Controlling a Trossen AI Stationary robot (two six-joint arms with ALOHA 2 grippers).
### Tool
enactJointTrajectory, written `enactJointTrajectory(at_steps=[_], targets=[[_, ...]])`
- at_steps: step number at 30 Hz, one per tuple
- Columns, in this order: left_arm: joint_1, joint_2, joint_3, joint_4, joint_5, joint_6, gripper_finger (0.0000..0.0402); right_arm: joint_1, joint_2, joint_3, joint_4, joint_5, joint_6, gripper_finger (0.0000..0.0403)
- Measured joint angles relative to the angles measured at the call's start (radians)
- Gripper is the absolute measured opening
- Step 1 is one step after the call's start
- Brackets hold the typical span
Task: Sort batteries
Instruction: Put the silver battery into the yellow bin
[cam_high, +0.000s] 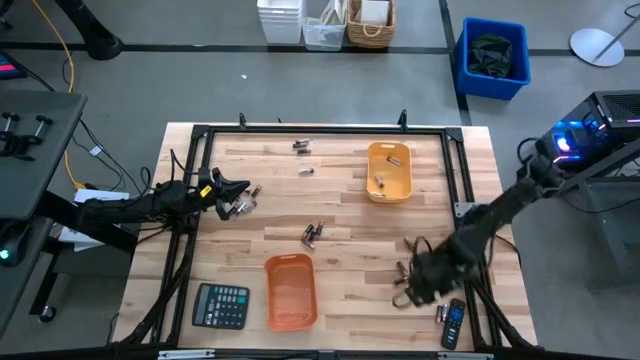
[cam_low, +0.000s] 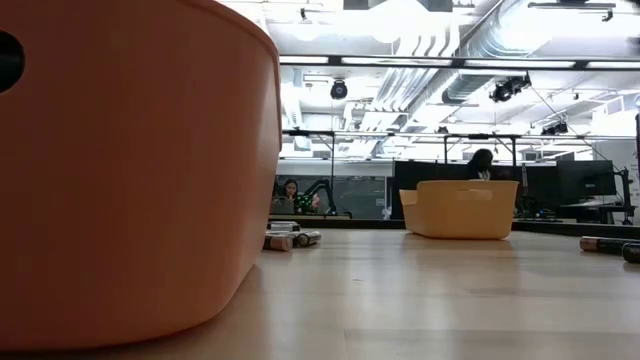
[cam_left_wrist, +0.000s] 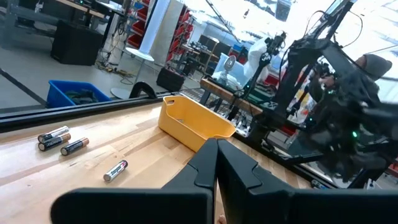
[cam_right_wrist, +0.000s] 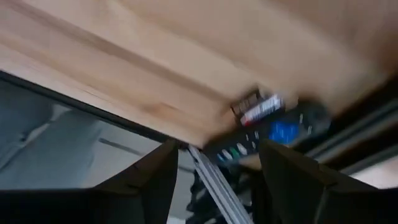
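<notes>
Item one, right gripper (cam_high: 405, 288): you have it low over the table's right front corner, fingers part open with nothing between them. Its wrist view looks down on two batteries (cam_right_wrist: 261, 107) lying just beside the remote control (cam_right_wrist: 267, 134) at the table edge.

Item two, left gripper (cam_high: 243, 186): parked near the left edge of the table (cam_high: 340, 215), fingers pressed together, holding nothing visible.

Item three, batteries, scattered:
- a small cluster (cam_high: 241, 206) just beside the left gripper;
- two or so (cam_high: 301, 146) near the far edge, and one (cam_high: 305, 171) a little nearer the middle;
- a few (cam_high: 311, 235) at the centre of the table;
- some (cam_high: 379, 183) already lying in the far tray (cam_high: 405, 188);
- two (cam_high: 441, 313) at the right front corner, touching or nearly touching the remote.

Item four, near tray (cam_high: 291, 291): at the front edge, beside the calculator (cam_high: 221, 305); contents hard to tell.

Handling note, as a judgement: the step in hand looks like picking a corner battery. Centre your open fingers across its length, not along it. Keep the finger nearest the remote clear, so you pinch only the cell. Descend straight, close firmly, then lift before travelling.
</notes>
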Motion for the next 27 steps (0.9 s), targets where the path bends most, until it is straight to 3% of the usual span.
enactJointTrajectory(at_steps=[3, 9, 22, 27], targets=[[0.0, 0.0, 0.0, 0.0, 0.0, 0.0, 0.0001, 0.07, 0.063, -0.013, 0.068, -0.052, 0.045, 0.0219], [0.0, 0.0, 0.0, 0.0, 0.0, 0.0, 0.0001, 0.117, 0.185, -0.013, 0.101, -0.153, -0.131, 0.0198], [0.0, 0.0, 0.0, 0.0, 0.0, 0.0, 0.0001, 0.107, 0.337, -0.012, 0.105, -0.164, -0.443, 0.0183], [0.0, 0.0, 0.0, 0.0, 0.0, 0.0, 0.0001, 0.08, 0.345, -0.011, 0.093, -0.091, -0.482, 0.0183]])
